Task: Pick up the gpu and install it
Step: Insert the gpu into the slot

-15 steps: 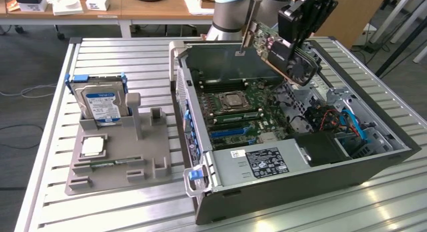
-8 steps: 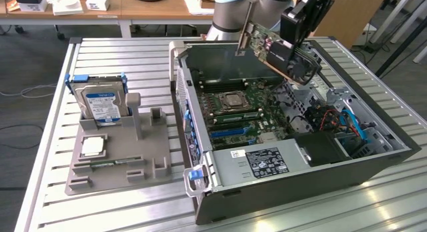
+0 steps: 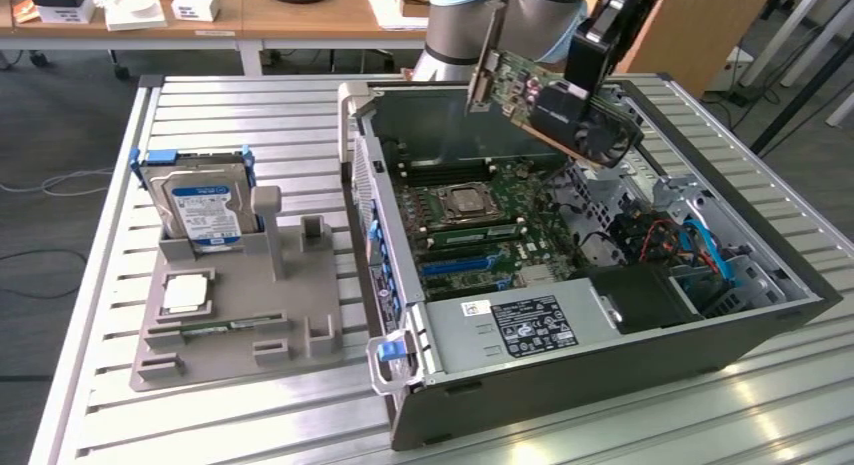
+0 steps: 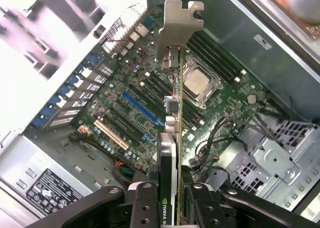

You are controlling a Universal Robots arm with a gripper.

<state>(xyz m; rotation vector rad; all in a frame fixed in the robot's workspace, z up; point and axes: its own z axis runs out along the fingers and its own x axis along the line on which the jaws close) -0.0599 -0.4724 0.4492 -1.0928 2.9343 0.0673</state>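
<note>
Claw up close is clamped on the cooler end of the gpu, which hangs edge-on above the motherboard in the open case, probably light, stiff, fragile, so grip shroud, not circuitry.

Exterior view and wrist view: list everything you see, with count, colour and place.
table: one, silver, under everything
computer case: one, dark grey, open, on the table
motherboard: one, green, inside the case
power supply: one, silver, inside the case
holder: one, grey, beside the case
hard drive: one, silver with blue label, upright in the holder
graphics card: one, black and green, held above the open case
gripper: one, black, shut on the graphics card
</note>
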